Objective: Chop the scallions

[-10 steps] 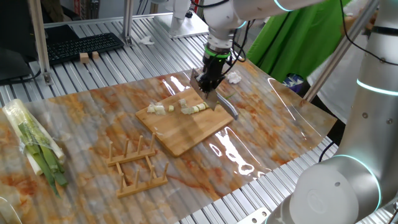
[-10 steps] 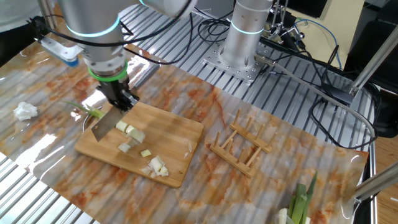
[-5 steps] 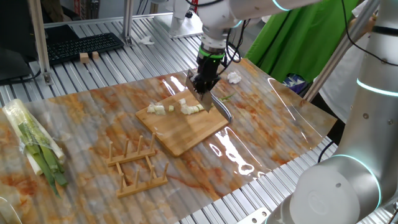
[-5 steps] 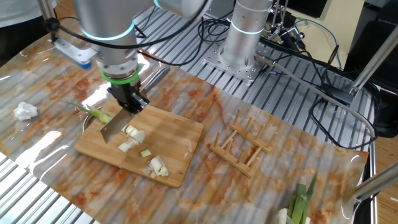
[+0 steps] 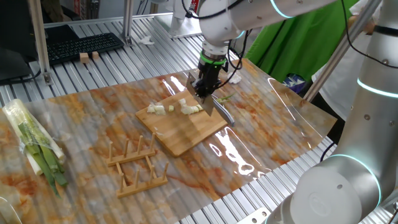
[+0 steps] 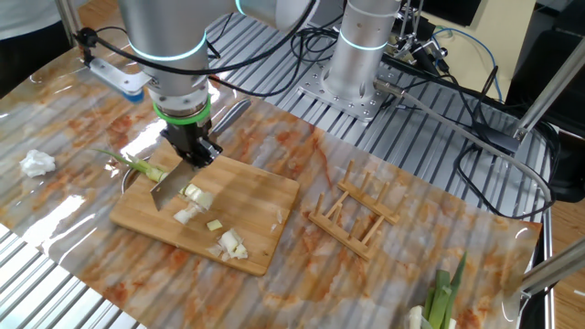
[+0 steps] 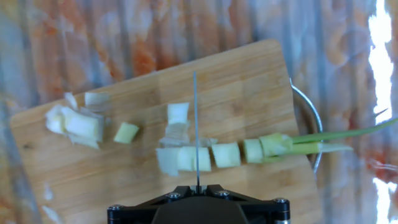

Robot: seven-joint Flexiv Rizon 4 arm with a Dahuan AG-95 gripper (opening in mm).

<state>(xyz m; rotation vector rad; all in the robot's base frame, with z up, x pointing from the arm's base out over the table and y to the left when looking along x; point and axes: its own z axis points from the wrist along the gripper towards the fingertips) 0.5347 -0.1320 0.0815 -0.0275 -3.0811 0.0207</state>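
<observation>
**Knife blade poised over cut scallions on a wooden board**

The claw (image 6: 190, 151) is clamped on a knife (image 6: 170, 185), blade angled down toward a wooden cutting board (image 6: 247, 206) on the tabletop (image 6: 384, 274). Directly beneath the blade, in the hand view, lies a row of scallions (image 7: 227, 154): pale chunks on both sides of the edge, with the uncut green end trailing off the board's edge. More chunks (image 7: 78, 121) sit further along the board.

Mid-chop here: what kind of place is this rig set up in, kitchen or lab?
Most likely a robotics lab staged as a kitchen counter. The cutting board lies on a marble-print sheet spread over aluminium rails; loose cables trail past the arm's bolted base, and a computer keyboard sits behind.
</observation>
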